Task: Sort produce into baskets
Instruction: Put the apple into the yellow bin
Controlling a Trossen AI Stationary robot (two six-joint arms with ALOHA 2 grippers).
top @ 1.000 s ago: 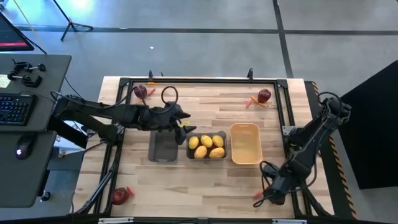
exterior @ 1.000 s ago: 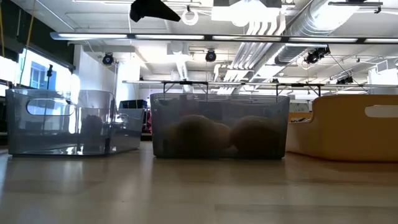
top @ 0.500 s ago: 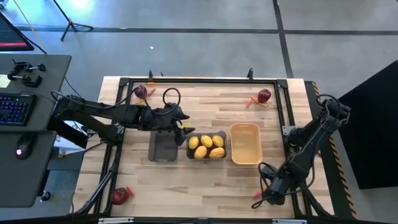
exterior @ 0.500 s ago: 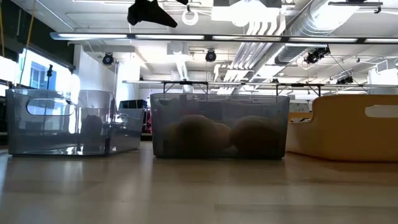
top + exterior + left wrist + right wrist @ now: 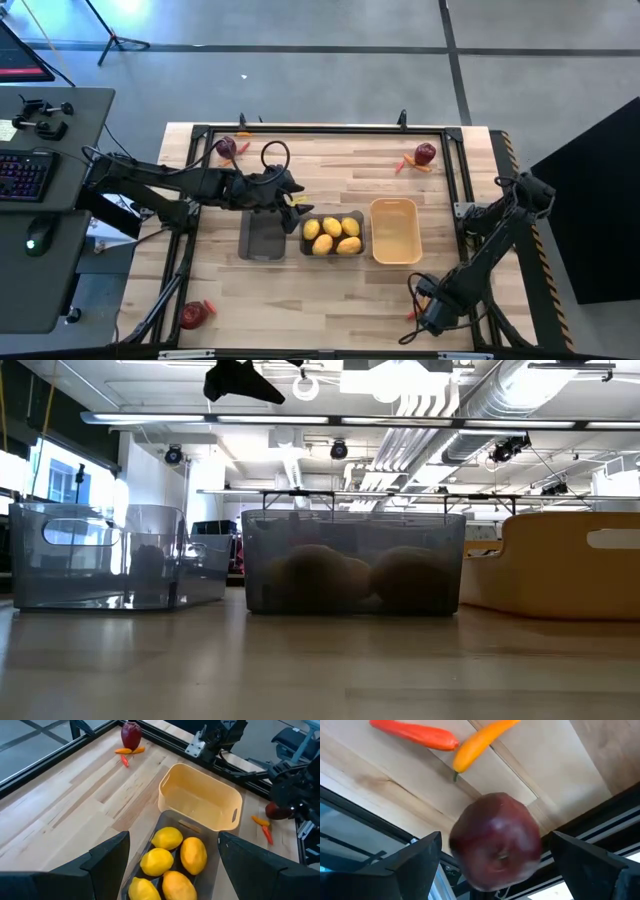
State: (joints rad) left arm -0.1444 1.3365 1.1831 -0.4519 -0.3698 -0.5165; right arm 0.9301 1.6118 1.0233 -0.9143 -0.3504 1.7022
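Note:
Three baskets stand in a row mid-table: an empty dark grey one (image 5: 263, 237), a dark grey one (image 5: 333, 235) holding several yellow lemons (image 5: 167, 839), and an empty orange-yellow one (image 5: 394, 230). My left gripper (image 5: 291, 196) hangs open above the lemon basket's far left corner, with nothing between its fingers. My right gripper (image 5: 425, 316) is at the near right corner, pointing steeply down and open. Its fingers stand on either side of a dark red apple (image 5: 495, 830) without touching it. The apple rests on the table beside a red pepper (image 5: 415, 735) and an orange pepper (image 5: 480, 742).
More apples with small peppers lie at the far left (image 5: 226, 148), the far right (image 5: 426, 153) and the near left corner (image 5: 192, 315). A black metal frame (image 5: 320, 128) runs around the table. The apple under my right gripper lies close to the frame's near rail.
My right gripper has sunk toward the table's near edge, coming down over the apple at the near right corner. It has stayed open.

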